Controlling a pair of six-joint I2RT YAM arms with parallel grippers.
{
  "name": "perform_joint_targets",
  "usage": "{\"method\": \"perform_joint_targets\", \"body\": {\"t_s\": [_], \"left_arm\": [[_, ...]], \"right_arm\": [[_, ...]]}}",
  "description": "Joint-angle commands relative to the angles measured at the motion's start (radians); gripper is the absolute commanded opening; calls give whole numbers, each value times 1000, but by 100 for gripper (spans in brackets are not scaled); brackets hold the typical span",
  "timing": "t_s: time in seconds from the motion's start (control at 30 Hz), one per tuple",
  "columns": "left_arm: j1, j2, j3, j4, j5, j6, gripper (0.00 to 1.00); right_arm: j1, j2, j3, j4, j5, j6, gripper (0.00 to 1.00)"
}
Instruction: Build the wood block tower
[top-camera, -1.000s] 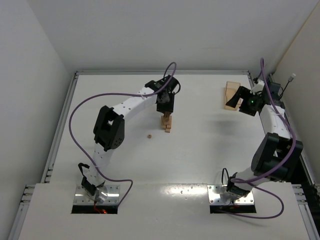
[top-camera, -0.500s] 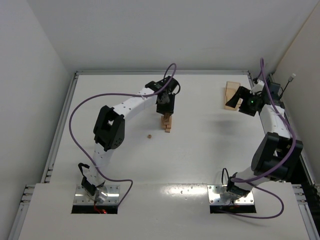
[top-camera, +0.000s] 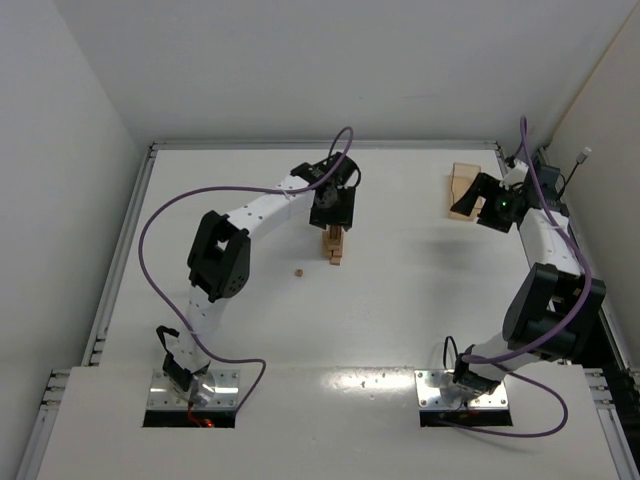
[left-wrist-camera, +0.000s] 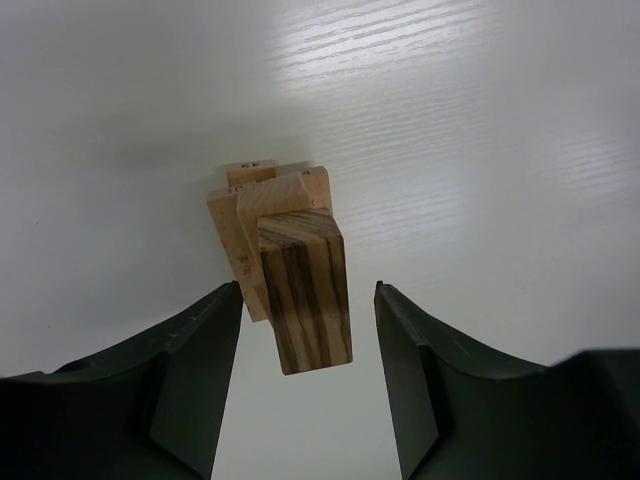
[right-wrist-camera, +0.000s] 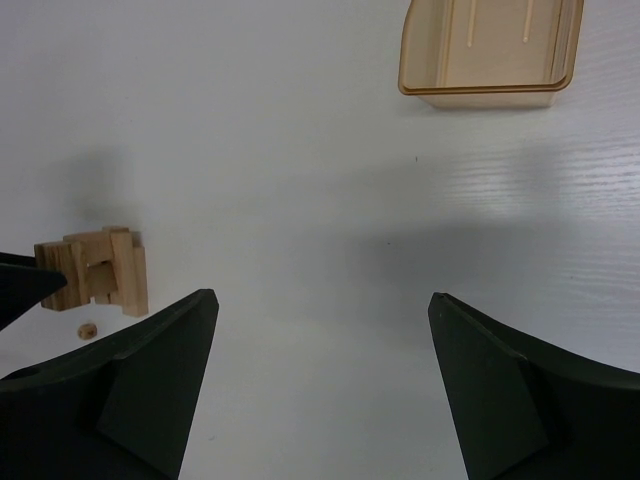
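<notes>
My left gripper (left-wrist-camera: 307, 292) straddles the dark-grained top block (left-wrist-camera: 305, 305) of the small light-tan wood block tower (top-camera: 333, 246), mid-table. Jaws apart, gap each side, gripping nothing. Risk: that block looks narrow-footed, so pulling away crooked could clip it with a finger and topple the stack. My right gripper (right-wrist-camera: 320, 310), spread wide and empty, hovers by the shallow amber plastic tray (right-wrist-camera: 480, 92), well apart.

The wood block tower (left-wrist-camera: 270, 215) is pale tan; its top block's end face shows bold dark-brown stripes. At two o'clock from it, the tray (top-camera: 462, 190) is amber-tan; at eight o'clock, a brown bead (top-camera: 298, 271). The surface (top-camera: 400, 300) is white. The left gripper (left-wrist-camera: 308, 289) and right gripper (right-wrist-camera: 320, 297) are black, and the cable (top-camera: 140, 240) is purple.
</notes>
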Motion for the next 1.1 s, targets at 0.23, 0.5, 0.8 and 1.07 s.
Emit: {"method": "perform_joint_targets", "body": {"t_s": [0.23, 0.5, 0.8, 1.07], "left_arm": [[-27, -299, -141, 160, -1, 94, 54], [99, -557, -428, 202, 29, 216, 41], [200, -590, -755, 157, 404, 612, 37], [210, -516, -804, 167, 536, 919, 51]], "right_arm": [[4, -4, 10, 54, -62, -25, 84], [25, -22, 19, 27, -109, -93, 84], [45, -31, 58, 8, -138, -136, 84], [45, -41, 48, 8, -148, -145, 84]]}}
